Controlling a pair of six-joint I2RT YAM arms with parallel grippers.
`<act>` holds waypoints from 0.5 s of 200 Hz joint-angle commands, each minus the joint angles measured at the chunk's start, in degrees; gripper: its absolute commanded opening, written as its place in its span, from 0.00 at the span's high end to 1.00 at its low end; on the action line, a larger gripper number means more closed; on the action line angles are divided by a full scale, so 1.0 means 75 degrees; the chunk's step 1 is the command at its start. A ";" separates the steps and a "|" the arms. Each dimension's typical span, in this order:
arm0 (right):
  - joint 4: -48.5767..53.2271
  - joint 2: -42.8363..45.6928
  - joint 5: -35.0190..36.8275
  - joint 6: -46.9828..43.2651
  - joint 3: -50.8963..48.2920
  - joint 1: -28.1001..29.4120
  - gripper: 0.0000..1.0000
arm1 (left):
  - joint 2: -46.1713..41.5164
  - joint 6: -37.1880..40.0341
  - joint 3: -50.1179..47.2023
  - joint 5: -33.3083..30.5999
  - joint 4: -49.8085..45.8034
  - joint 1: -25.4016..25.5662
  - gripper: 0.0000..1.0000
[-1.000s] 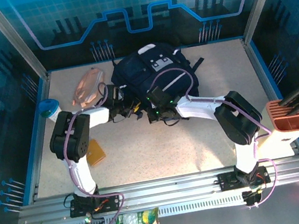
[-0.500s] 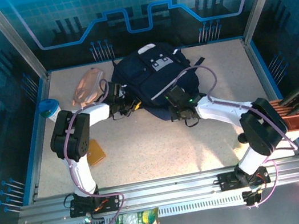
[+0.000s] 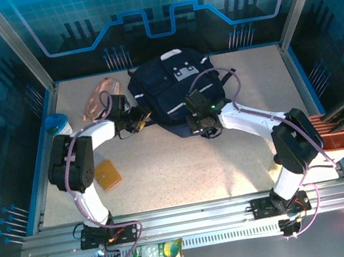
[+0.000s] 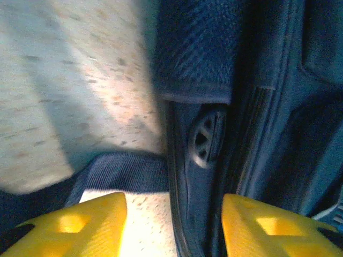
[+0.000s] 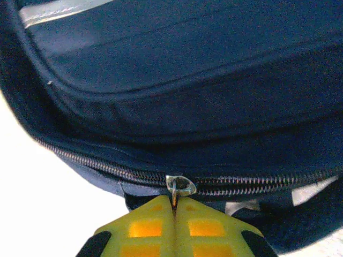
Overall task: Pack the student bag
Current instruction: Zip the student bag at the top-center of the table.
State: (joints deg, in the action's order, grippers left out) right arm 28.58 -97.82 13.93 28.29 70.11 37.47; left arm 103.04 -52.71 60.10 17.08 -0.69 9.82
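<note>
The student bag [image 3: 174, 85], dark navy with a white patch, lies at the back middle of the table. My right gripper [image 5: 174, 206] is shut on the metal zipper pull [image 5: 180, 186] at the bag's near edge, where the zipper track [image 5: 96, 165] runs left and right; from above, the right gripper [image 3: 197, 120] sits against the bag's front rim. My left gripper [image 4: 174, 230] is open, its yellow fingers [image 4: 80, 225] standing either side of a seam of the bag [image 4: 198, 160]. From above, the left gripper [image 3: 140, 117] is at the bag's left side.
A pink pencil pouch [image 3: 100, 93] lies left of the bag. A brown flat item [image 3: 108, 174] rests by the left arm, and a blue round thing [image 3: 56, 122] sits at the left edge. An orange holder [image 3: 334, 140] stands at the right.
My right gripper swung right along the bag's front edge, then came back slightly left and closer to the bag. The left arm's elbow moved left while its gripper stayed at the bag's side.
</note>
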 commanded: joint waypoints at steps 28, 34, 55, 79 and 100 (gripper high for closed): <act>-0.0142 -0.0828 -0.0936 -0.0310 0.1151 0.0769 1.00 | -0.1463 -0.0935 -0.1367 0.0144 0.0351 -0.0045 0.40; -0.0153 -0.0914 -0.1039 -0.0299 0.1234 0.0832 1.00 | -0.1548 -0.1129 -0.1545 0.0238 0.0513 -0.0024 0.40; -0.0169 -0.1148 -0.1344 -0.0261 0.1437 0.1011 1.00 | -0.1731 -0.1709 -0.2011 0.0303 0.0880 0.0132 0.40; -0.0154 -0.1255 -0.1534 -0.0228 0.1481 0.1074 1.00 | -0.1586 -0.1845 -0.2064 0.0265 0.0982 0.0305 0.40; -0.0092 -0.1272 -0.1715 -0.0250 0.1483 0.1086 1.00 | -0.1254 -0.1880 -0.1864 0.0358 0.1124 0.0408 0.40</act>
State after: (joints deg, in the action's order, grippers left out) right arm 27.83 -106.67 5.10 27.09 79.35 44.73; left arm 91.68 -64.64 44.73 17.89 4.71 12.03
